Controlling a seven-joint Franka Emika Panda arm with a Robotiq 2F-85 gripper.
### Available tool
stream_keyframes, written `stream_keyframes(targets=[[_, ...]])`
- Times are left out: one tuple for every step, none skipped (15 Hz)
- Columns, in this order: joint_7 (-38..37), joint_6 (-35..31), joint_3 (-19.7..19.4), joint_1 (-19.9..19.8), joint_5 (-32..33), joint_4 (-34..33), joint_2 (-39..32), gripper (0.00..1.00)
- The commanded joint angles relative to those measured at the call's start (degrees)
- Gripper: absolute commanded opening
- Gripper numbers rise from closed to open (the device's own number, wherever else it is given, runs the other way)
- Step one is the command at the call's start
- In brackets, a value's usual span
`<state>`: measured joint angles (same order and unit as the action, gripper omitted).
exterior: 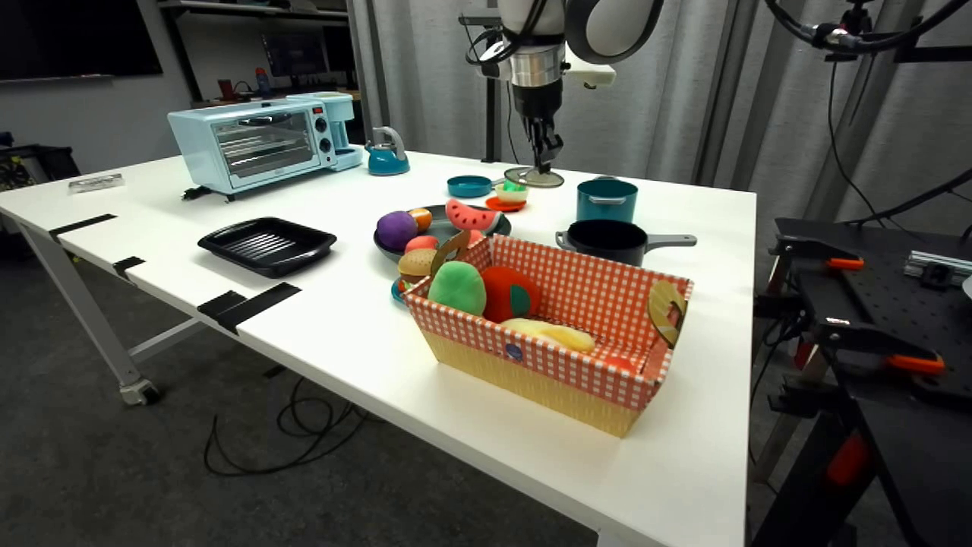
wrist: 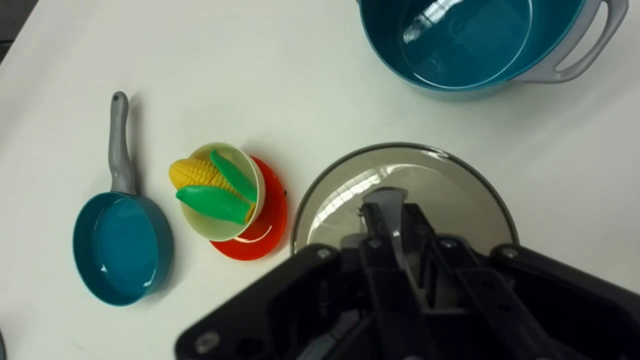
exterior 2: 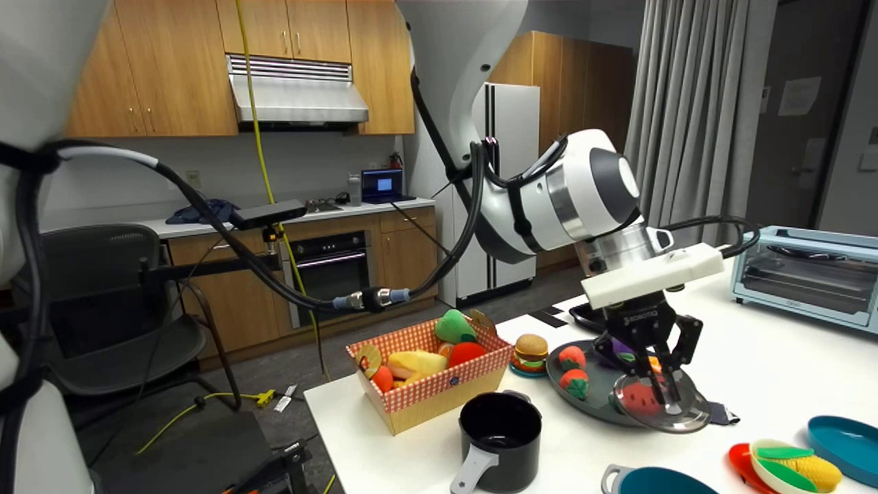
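At far left in an exterior view I have the light-blue toaster oven (exterior: 243,137), with a black grill tray (exterior: 267,247) in front of it. Moving right, I pass the teal kettle (exterior: 389,162), then a dark plate (exterior 2: 598,398) bearing toy food, seen in both exterior views, and the small teal pan (wrist: 120,250). Next comes a cream bowl (wrist: 212,232) with toy corn (wrist: 200,172) in it, standing on a red plate (wrist: 274,197). Nearer the camera is the red-checked basket (exterior: 524,372) holding plush food; a black pot (exterior: 607,234) and the teal pot (exterior: 607,205) stand beyond it. In my wrist view the bowl and red plate crowd the left of the glass lid (wrist: 450,195), and the teal pot stands above it.

My claw (wrist: 392,215) is clenched on the lid's grey knob (wrist: 389,197), fingers close together around it. The lid hangs in the air, apart from the white table (exterior: 676,441).

My arm (exterior 2: 549,199) reaches in from above, its wrist bent so the claw points down.
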<state>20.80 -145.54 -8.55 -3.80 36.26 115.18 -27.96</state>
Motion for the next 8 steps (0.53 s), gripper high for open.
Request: stream_keyframes(targets=[[-0.7,4.2,0.1,-1.6,-2.3,-1.6,2.0,0.04],[-0.7,5.0,-0.1,-1.9,-2.7,-2.1,2.1,0.04],[-0.6,5.7,-0.3,-2.3,-3.0,-2.8,2.1,0.04],[-0.9,6.4,-0.5,-2.5,-3.2,-3.3,2.1,0.04],[-1.1,6.9,-0.8,-2.6,-2.9,-3.5,2.1,0.04],[-1.3,7.3,-1.1,-2.8,-2.4,-3.4,2.1,0.04],[-1.5,7.3,-1.6,-2.9,-1.6,-3.0,2.2,0.04],[-1.6,7.0,-2.2,-3.0,-0.7,-2.2,2.4,0.04]])
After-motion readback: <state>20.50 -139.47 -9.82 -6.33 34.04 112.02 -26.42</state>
